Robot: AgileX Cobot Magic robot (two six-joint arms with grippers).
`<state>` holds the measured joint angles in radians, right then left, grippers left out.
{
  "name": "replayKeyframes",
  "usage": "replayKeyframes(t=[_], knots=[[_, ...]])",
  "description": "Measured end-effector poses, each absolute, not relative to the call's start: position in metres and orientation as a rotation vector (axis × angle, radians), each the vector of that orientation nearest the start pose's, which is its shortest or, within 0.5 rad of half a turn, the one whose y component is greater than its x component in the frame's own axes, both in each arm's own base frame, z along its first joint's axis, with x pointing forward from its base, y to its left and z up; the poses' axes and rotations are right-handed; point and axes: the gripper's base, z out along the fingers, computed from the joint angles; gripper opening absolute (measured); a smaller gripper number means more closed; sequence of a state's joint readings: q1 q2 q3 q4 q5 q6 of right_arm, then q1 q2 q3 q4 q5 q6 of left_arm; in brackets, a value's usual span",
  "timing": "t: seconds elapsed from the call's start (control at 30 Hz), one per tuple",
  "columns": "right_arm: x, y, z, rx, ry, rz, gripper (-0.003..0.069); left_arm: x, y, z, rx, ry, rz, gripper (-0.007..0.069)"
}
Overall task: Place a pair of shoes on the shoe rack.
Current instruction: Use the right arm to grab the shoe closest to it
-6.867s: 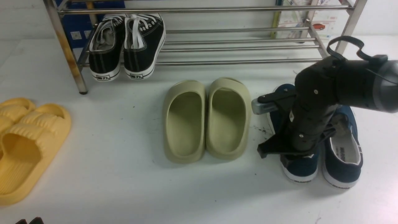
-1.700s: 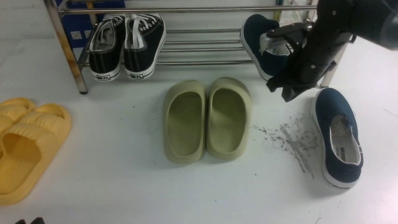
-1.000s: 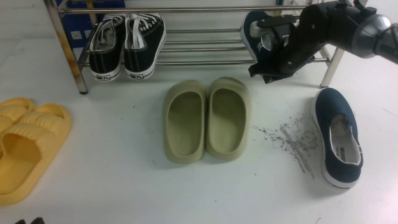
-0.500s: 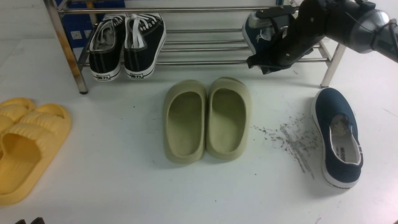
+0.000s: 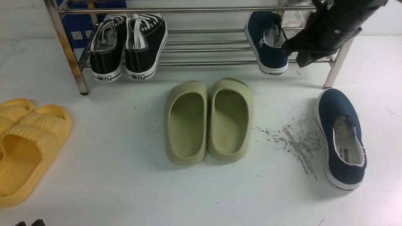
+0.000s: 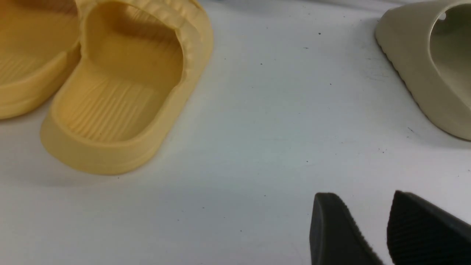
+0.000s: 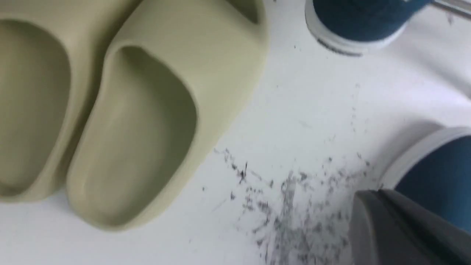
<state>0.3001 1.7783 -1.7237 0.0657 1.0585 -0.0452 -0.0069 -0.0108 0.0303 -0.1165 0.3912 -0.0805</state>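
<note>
One navy slip-on shoe [image 5: 267, 47] rests on the lower bars of the silver shoe rack [image 5: 207, 63], at its right end, heel toward me. Its heel [image 7: 358, 25] also shows in the right wrist view. The other navy shoe [image 5: 342, 141] lies on the white table at the right, and its toe [image 7: 438, 173] shows beside my right fingers. My right gripper [image 5: 295, 53] hangs just right of the racked shoe, apart from it, shut and empty [image 7: 371, 206]. My left gripper [image 6: 362, 197] is open over bare table at the near left.
Black lace-up sneakers [image 5: 128, 47] sit on the rack's left end. Olive slides [image 5: 209, 121] lie in the middle of the table. Yellow slides [image 5: 25, 147] lie at the left. Dark scuff marks [image 5: 295, 141] lie between the olive slides and the navy shoe.
My right gripper has come off the navy shoe, which stays on the rack's bars, and the arm has moved up and to the right. The left arm has not moved.
</note>
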Motion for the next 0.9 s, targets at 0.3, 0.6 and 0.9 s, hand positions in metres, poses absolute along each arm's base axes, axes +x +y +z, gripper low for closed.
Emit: replayKeyframes(t=[0.3,0.6,0.9], knots=[[0.300,0.088,0.352,-0.421,2.617,0.025,0.0024,0.052,-0.004,0.169,-0.141,1.890,-0.175,0.0239],[0.293,0.085,0.337,-0.379,2.742,-0.001,0.0038,0.052,-0.004,0.169,-0.141,1.890,-0.175,0.0239],[0.299,0.086,0.288,-0.167,2.935,-0.021,0.0191,0.052,-0.004,0.169,-0.141,1.890,-0.175,0.0239]])
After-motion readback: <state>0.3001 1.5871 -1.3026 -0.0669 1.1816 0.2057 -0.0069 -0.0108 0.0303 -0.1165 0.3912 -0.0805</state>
